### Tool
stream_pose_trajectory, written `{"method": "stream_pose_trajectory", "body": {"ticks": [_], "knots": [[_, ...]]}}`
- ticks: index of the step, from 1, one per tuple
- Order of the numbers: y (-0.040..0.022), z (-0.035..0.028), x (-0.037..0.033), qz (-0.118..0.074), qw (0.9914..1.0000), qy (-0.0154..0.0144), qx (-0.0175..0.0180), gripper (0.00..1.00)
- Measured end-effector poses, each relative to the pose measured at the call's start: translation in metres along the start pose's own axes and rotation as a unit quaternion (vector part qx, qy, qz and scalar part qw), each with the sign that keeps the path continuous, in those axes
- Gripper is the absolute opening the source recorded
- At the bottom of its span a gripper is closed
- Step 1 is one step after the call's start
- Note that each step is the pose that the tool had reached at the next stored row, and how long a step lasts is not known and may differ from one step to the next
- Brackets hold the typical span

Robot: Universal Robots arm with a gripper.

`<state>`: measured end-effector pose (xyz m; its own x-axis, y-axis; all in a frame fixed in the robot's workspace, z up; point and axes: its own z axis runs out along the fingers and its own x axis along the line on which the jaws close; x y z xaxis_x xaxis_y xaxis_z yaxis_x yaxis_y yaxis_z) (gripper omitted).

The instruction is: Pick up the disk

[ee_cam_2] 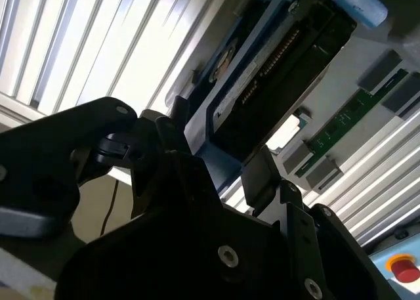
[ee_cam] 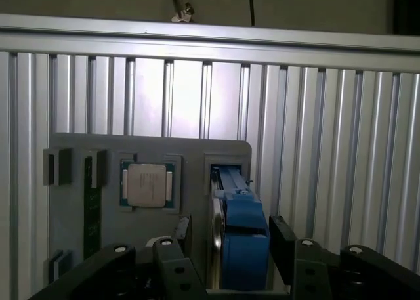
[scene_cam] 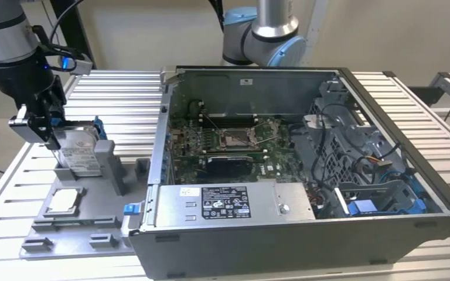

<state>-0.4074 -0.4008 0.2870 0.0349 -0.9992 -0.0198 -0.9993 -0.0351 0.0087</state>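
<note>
gripper (ee_cam: 230, 234) sitting open astride disk (ee_cam: 241, 251) – gap showing on one side, not clamping yet | disk standing on edge in slot of grey stand (ee_cam: 151, 152), chip (ee_cam: 149, 185) lying beside | risk, prob.: jaws closing off-centre – shoving disk sideways, jamming it in slot, or slipping on its blue frame
</note>
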Motion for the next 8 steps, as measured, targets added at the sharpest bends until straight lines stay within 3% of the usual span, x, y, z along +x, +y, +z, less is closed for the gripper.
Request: {"method": "stream_pose_trajectory", "body": {"ticks": [8], "knots": [[0.0000,0.0023,0.0000,0.000,1.00000,0.0002,0.0002,1.00]]}}
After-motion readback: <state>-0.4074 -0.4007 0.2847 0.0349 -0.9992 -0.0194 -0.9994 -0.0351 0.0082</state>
